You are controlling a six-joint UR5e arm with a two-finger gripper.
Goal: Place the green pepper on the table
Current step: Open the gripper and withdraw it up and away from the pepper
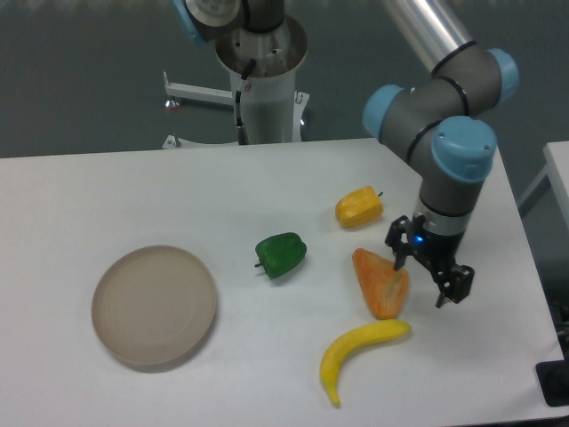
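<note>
Gripper (429, 274) position: lower right of the frame, just right of the orange wedge-shaped toy (381, 283). Its two fingers stand apart with nothing between them.

Green pepper (281, 254) position: centre of the frame, resting on the table (107, 191), free of the gripper and well apart from it. It lies between the round beige plate (155, 306) at lower left and the yellow pepper (359, 206) at upper right, touching neither. Judged from this layout, the placement is complete.

Risks from this point:
- The fingers hang well above the level of the orange toy. A sideways move much lower down could strike it and push it toward the banana (357, 354) below.
- A low return sweep toward the centre could clip the green pepper and displace it.
- The pepper lies on its side on a flat surface. Being rounded and lobed, it would probably roll under a light knock.

Green pepper appearance: small, glossy, dark green, with lobed sides. A short dark stem points toward the left of the frame. Highlights on the top surface suggest smooth, hard plastic.
</note>
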